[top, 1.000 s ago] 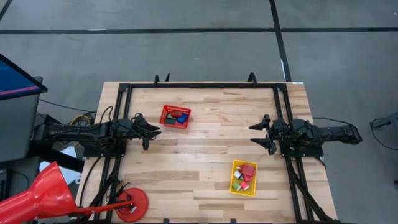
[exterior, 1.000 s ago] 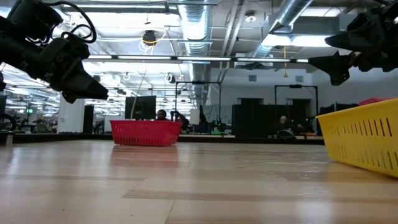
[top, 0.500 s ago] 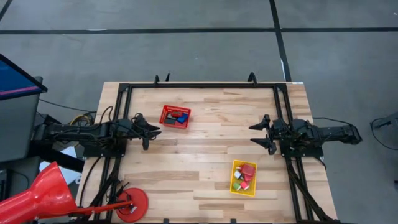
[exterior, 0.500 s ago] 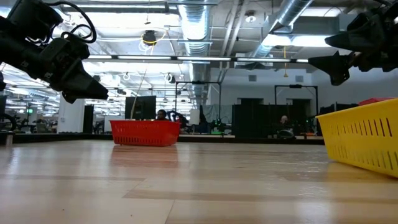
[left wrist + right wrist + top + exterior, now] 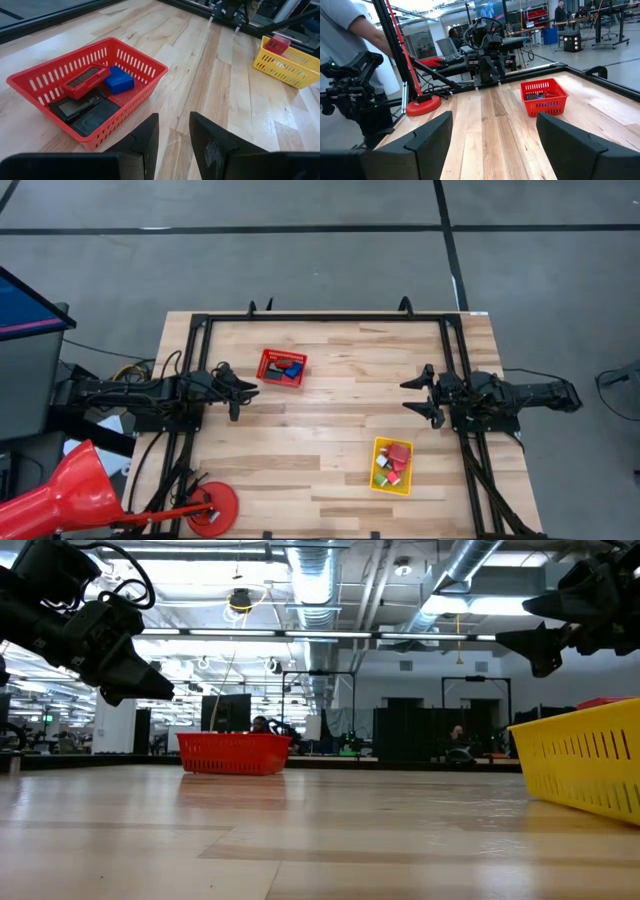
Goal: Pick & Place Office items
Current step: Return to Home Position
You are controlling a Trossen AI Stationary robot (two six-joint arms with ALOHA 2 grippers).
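The office items lie in two containers. In the red mesh basket [image 5: 282,367] [image 5: 85,90] rest a blue block [image 5: 119,80], a red-framed flat piece [image 5: 85,80] and dark flat rectangles [image 5: 87,110]. The yellow bin [image 5: 392,465] [image 5: 285,62] holds a red block [image 5: 399,453] and small green and pink pieces [image 5: 383,472]. My left gripper [image 5: 248,388] [image 5: 174,145] hovers just left of the red basket, slightly open with nothing between its fingers. My right gripper [image 5: 415,395] [image 5: 492,150] hovers wide open at the table's right side, above and beyond the yellow bin.
Black frame rails [image 5: 325,317] run along the table's far, left and right edges. A red cone on a stand with a round red base [image 5: 213,505] sits at the near left corner. A person [image 5: 350,30] stands beside the table. Bare wood [image 5: 320,430] lies between the two containers.
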